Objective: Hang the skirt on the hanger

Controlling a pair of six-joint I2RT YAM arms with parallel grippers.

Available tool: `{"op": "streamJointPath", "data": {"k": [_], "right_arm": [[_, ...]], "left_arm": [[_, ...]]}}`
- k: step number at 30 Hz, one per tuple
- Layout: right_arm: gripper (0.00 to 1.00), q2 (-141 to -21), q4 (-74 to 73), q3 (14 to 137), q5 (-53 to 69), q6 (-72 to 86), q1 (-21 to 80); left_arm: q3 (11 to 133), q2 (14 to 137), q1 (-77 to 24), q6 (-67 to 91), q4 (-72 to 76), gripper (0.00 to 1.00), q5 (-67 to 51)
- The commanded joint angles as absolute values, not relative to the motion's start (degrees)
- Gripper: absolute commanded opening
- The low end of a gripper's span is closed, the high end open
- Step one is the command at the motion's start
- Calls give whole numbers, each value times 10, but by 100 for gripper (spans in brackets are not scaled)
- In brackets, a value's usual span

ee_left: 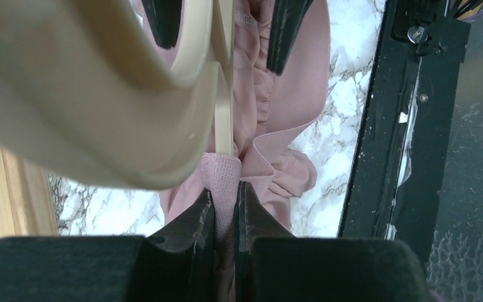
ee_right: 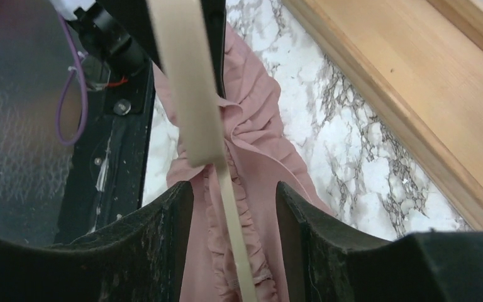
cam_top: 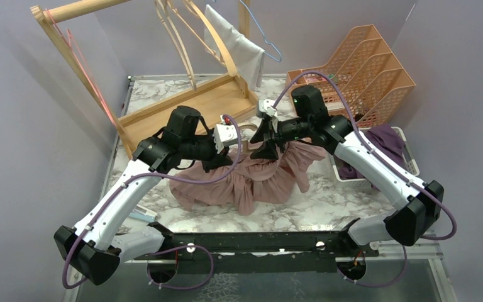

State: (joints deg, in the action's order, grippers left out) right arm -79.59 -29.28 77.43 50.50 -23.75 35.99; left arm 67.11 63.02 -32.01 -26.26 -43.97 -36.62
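The pink skirt [cam_top: 251, 179] lies bunched at the middle of the marble table [cam_top: 327, 204], its 12 o'clock edge held up between the two arms; the left end effector [ee_left: 225, 196] is clenched on the waistband, just below the pale wooden hanger [ee_left: 132, 113]; the right end effector [ee_right: 234, 192] is released, jaws apart astride the hanger's thin bar, ruffled cloth beneath; from the skirt, a wooden clothes rack [cam_top: 182, 110] stands at 11 o'clock, an orange file tray [cam_top: 368, 69] at 1 o'clock, a white basket [cam_top: 409, 157] holding a purple garment [cam_top: 383, 138] at 3 o'clock
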Motion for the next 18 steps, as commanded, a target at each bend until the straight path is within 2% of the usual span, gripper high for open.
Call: {"op": "streamJointPath", "data": {"k": [1,3,6,8,9,13,18], "right_arm": [[53,-802,-336,793,524,-317,368],[43,-800,-346,793,535,-327,371],[20,-795,-366,795,549,-342,374],[5,-785,-378,798,554,-354,374],[2,-777,-379,797,553,-358,374],[1,-716,-346,768,542,-363,373],[1,-665,-317,761,537,-340,370]], "left_arm": [[694,608,-322,-281,-404,0,-412],[693,600,-322,-278,-402,0,-419],[692,580,-322,-261,-394,2,-436],[690,564,-322,-225,-382,13,-425],[688,556,-321,-198,-376,19,-408],[681,520,-321,-114,-366,30,-350],[644,456,-321,-66,-375,30,-334]]}}
